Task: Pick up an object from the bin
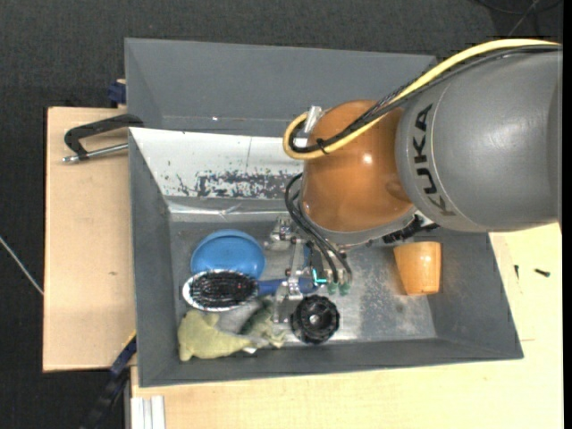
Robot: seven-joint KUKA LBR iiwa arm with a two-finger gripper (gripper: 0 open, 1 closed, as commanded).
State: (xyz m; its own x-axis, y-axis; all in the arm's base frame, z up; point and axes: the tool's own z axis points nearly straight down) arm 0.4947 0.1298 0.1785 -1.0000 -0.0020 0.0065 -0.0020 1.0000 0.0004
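In the grey bin [152,266] the hand [302,282] hangs low at the middle; spread or pressed together, I cannot tell. It is over the blue handle of an oval brush [217,290], which lies left-right, head left, handle pointing right. A black round cap [315,318] sits just nearer.

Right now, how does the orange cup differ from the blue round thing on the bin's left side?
The orange cup lies alone at the right of the bin; the blue dome sits left, against a white-rimmed black oval piece. The cup is tapered and seems to lie on its side; the dome is round and low. The dome looks wider than the cup. Both rest on the bin's floor.
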